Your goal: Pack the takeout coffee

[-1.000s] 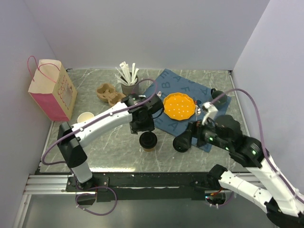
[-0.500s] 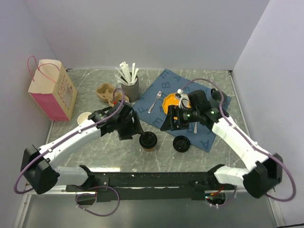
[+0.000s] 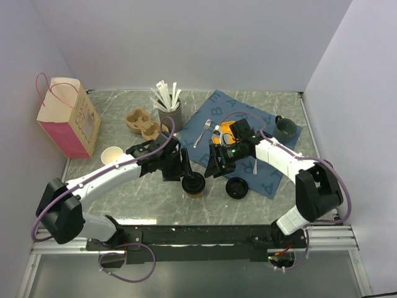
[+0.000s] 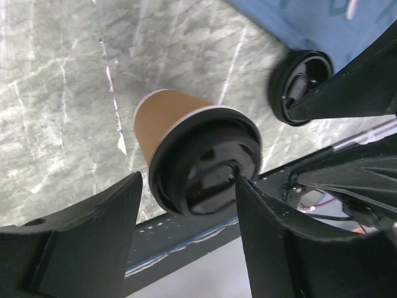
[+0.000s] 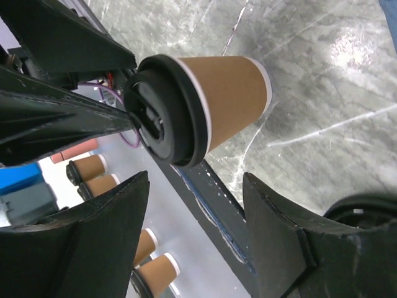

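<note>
**Both grippers now crowded round the coffee, nothing grabbed yet**

Quite a bit has been reshuffled in the last second. The left gripper (image 3: 184, 166) has been lowered a little at the takeout coffee's left side. The right gripper (image 3: 214, 166) has been pulled away from the loose black lid (image 3: 236, 187) and brought in on the cup's right.

The cup itself hasn't been budged. It's standing upright with its lid on, on the marble table (image 3: 142, 202) near the front edge, just off the corner of the blue cloth (image 3: 218, 105). The loose lid has been left where it was too.

Jaws: in the left wrist view the left fingers (image 4: 93, 230) are spread on either side of the cup. Clear table can be seen between one finger and the cup wall, so nothing is clamped. In the right wrist view the right fingers (image 5: 93, 236) are also held apart, with the cup out beyond the tips rather than pinched between them.

So this is best read as a grab being lined up. Packing hasn't been started, and the paper bag (image 3: 65, 118) is well apart at the far left, with the cup carrier (image 3: 141, 123) at the back.

One worry: two grippers have been squeezed in beside one small cup, so a tip-over could easily be caused by a bump.
</note>
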